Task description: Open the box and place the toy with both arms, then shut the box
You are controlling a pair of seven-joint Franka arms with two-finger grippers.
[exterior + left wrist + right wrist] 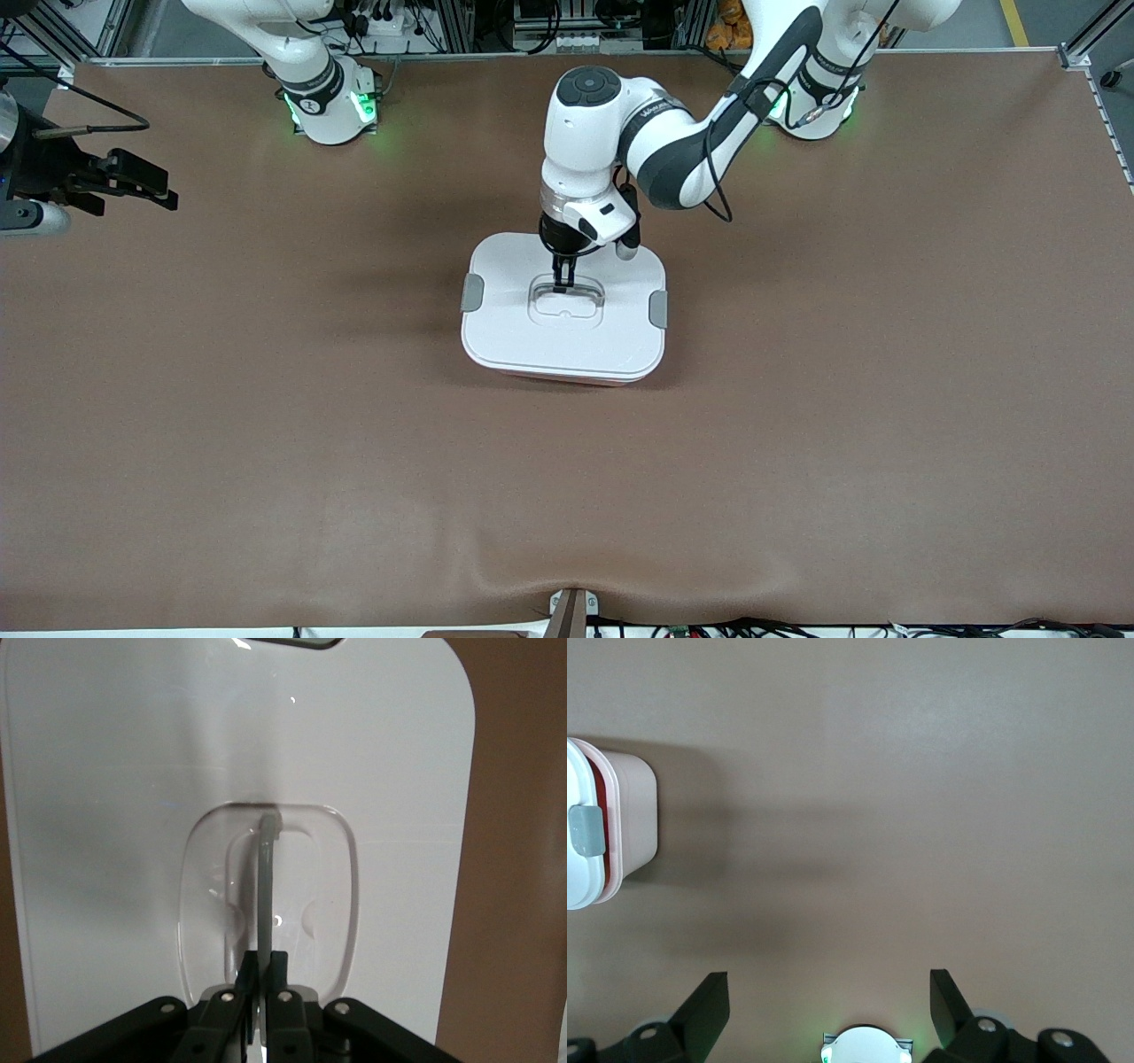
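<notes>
2 left fingers [262, 979] pinch the box [564, 346] lid's handle [266, 877]; right fingers [829, 1005] spread over bare table [886, 399].

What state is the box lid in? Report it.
On: the lid covers the box, left pincer shut on its handle.

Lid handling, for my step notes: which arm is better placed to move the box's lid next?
Left: its gripper is shut on the lid's handle. The right gripper waits open at the table's edge.
</notes>
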